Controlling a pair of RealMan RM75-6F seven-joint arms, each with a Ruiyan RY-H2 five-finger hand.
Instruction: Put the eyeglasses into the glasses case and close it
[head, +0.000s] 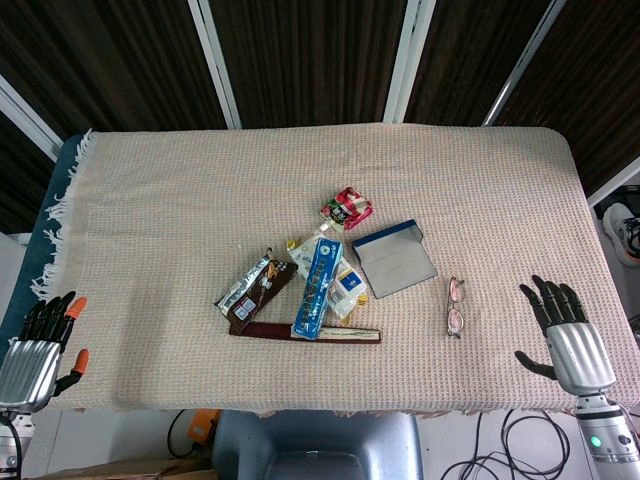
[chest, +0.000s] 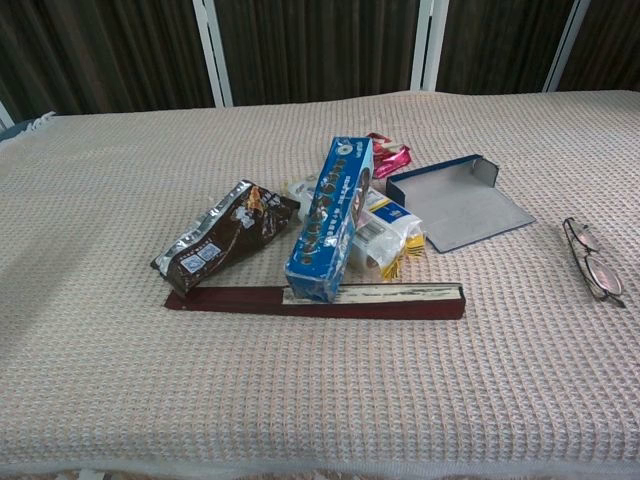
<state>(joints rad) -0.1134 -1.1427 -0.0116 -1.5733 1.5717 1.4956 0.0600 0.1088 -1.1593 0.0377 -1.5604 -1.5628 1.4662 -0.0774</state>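
Right hand (head: 567, 330) hovers above the table's near right edge, fingers spread, holding nothing; the eyeglasses (head: 455, 306) lie folded on the cloth just to its inner side, apart from the fingers. Further inward from that hand the glasses case (head: 393, 258) lies open, lid flat, next to a clutter of snack packets (head: 256, 283), a blue box (head: 316, 283) and a dark red strip (head: 305, 333). Left hand (head: 42, 345) hovers above the near left edge, fingers loosely extended and empty, well apart from the case.
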